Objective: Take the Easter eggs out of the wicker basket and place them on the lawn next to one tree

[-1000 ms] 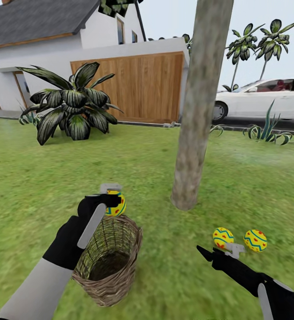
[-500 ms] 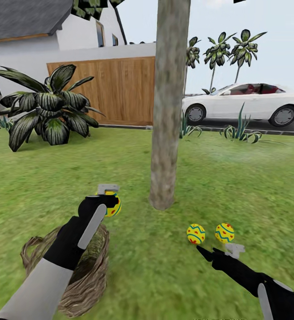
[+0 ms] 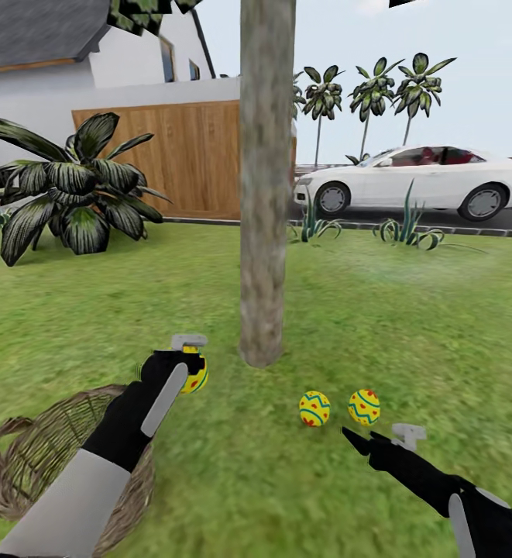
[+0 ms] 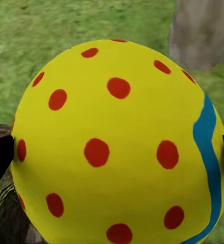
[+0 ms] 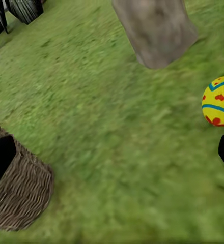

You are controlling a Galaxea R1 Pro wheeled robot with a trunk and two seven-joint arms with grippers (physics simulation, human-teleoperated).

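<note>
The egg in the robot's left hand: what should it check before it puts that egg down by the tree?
1. Egg held firmly in the left hand: ok, the fingers sit on both its sides in the left wrist view.
2. Other two eggs on the lawn near the tree: ok.
3. Free grass beside the trunk to set the egg on: ok.
4. Right hand out of the way: ok, open and low, close to the two eggs.
5. Basket has no eggs left: cannot tell, the arm hides part of its inside.
</note>
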